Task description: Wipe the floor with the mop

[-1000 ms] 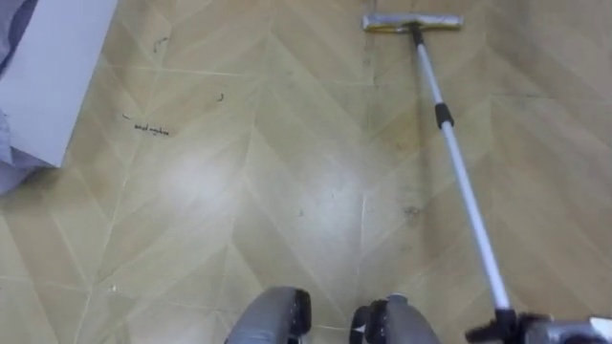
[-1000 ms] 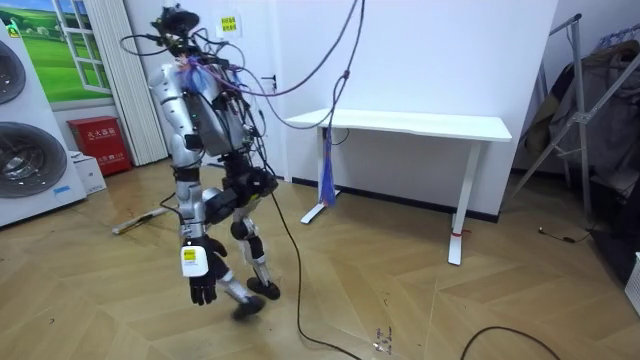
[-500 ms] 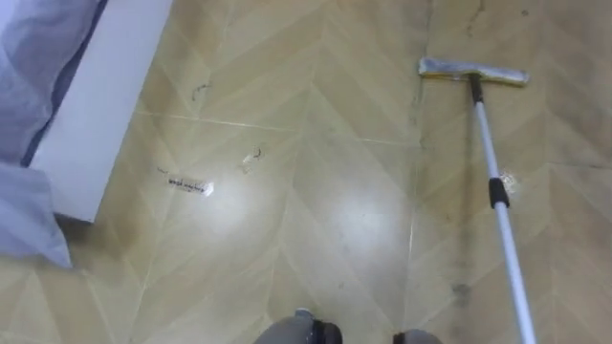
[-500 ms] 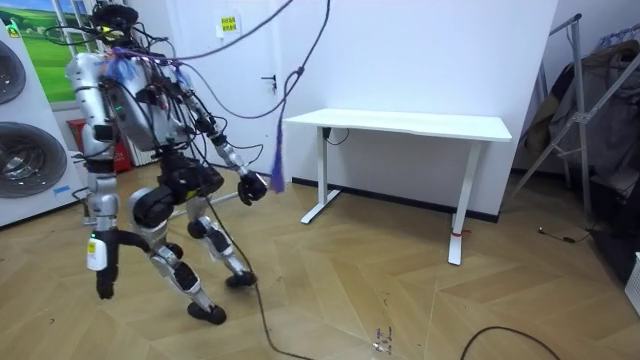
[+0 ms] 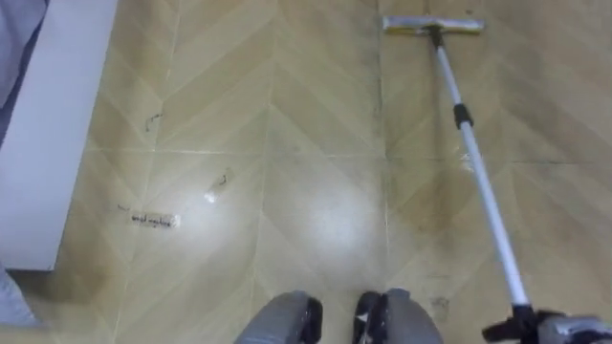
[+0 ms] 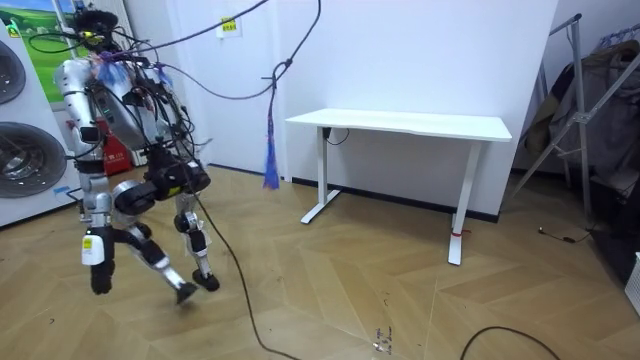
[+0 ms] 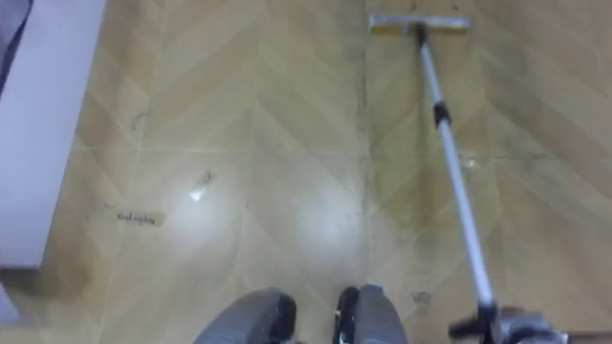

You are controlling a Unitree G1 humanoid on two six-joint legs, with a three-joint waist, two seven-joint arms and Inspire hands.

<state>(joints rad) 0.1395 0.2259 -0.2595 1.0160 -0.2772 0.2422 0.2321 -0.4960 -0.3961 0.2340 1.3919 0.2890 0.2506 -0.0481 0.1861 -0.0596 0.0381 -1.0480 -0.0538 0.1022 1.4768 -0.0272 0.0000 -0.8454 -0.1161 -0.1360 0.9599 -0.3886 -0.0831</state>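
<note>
The mop lies out ahead of me on the wooden floor. Its flat head [image 5: 432, 26] rests on the floor at the top of the left eye view, and its pale pole [image 5: 483, 186] slants down toward the lower right. My right hand [image 5: 521, 330] shows at the bottom right edge, dark fingers curled round the pole's lower end. In the right eye view the mop head [image 7: 418, 21] and right hand [image 7: 497, 330] sit the same way. My left hand [image 6: 98, 278] hangs at my side in the room view, fingers relaxed, holding nothing.
A white block [image 5: 48, 124] with grey-blue cloth [image 5: 14, 38] on it borders the floor on my left. Small scraps and marks [image 5: 153, 220] lie on the floor. In the room view stand washing machines [image 6: 25, 150], a white desk [image 6: 400, 125] and a drying rack [image 6: 590, 110].
I have walked toward the room view's left, up to the washing machines. The eye views shifted with the steps; the mop stays out ahead, held in my right hand.
</note>
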